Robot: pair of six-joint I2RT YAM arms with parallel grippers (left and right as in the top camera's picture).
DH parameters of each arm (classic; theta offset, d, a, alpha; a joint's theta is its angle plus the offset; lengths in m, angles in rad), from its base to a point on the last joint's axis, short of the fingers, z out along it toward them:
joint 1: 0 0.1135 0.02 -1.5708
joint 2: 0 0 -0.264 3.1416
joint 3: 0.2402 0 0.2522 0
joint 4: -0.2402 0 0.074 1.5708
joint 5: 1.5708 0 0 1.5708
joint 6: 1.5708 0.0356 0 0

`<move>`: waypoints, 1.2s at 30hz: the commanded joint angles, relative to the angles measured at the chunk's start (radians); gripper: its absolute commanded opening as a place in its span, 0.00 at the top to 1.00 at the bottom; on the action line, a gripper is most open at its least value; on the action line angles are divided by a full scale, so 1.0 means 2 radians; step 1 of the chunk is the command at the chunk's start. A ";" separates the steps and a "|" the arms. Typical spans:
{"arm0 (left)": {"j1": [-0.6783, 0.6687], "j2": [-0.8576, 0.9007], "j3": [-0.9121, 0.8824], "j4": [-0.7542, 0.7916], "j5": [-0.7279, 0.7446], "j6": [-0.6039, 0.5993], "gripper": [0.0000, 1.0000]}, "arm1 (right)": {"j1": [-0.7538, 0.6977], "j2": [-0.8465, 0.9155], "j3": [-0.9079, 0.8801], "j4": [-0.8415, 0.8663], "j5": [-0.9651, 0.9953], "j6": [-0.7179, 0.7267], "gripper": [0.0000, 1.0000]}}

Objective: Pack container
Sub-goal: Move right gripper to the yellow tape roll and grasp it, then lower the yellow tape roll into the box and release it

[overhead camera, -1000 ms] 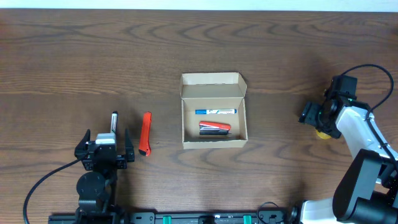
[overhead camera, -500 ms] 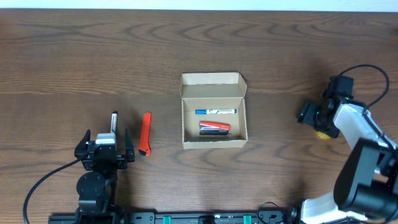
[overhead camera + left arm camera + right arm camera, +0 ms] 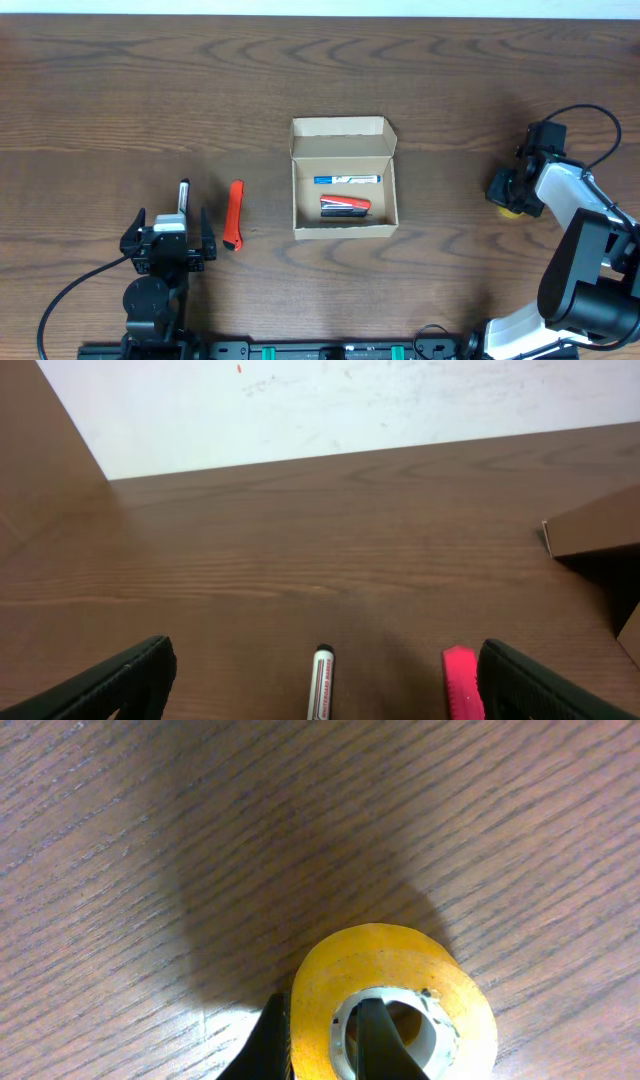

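The container (image 3: 340, 140), an open tan cardboard box with its flap lid folded back, sits mid-table; its corner (image 3: 595, 525) shows in the left wrist view. Inside lie a blue pen (image 3: 347, 179) and a red-and-black item (image 3: 345, 205). My right gripper (image 3: 505, 190) is at the far right, shut on a yellow tape roll (image 3: 440, 970). One finger is inside the roll's white core and the other against its outer side (image 3: 325, 1035). My left gripper (image 3: 322, 665) stands open near the front left, holding nothing.
A whiteboard marker (image 3: 322, 685) lies on the table between the left fingers, pointing away. A red utility knife (image 3: 235, 214) lies just right of it, close to the right finger (image 3: 530, 680). The right arm's cable (image 3: 600, 115) loops near the table's right edge.
The right gripper has shut on the tape roll; earlier its jaws stood open around it. The left arm and the box's contents have not moved.
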 commanded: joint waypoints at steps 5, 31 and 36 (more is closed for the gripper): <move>0.000 -0.004 -0.014 -0.004 0.002 0.009 0.05 | 0.034 0.004 0.009 -0.018 -0.050 -0.022 0.99; 0.000 -0.004 -0.014 -0.004 0.002 0.009 0.04 | 0.388 -0.105 0.205 -0.224 -0.182 -0.571 0.99; 0.000 -0.004 -0.014 -0.004 0.002 0.009 0.05 | 0.388 -0.049 0.203 -0.225 -0.183 -0.585 0.99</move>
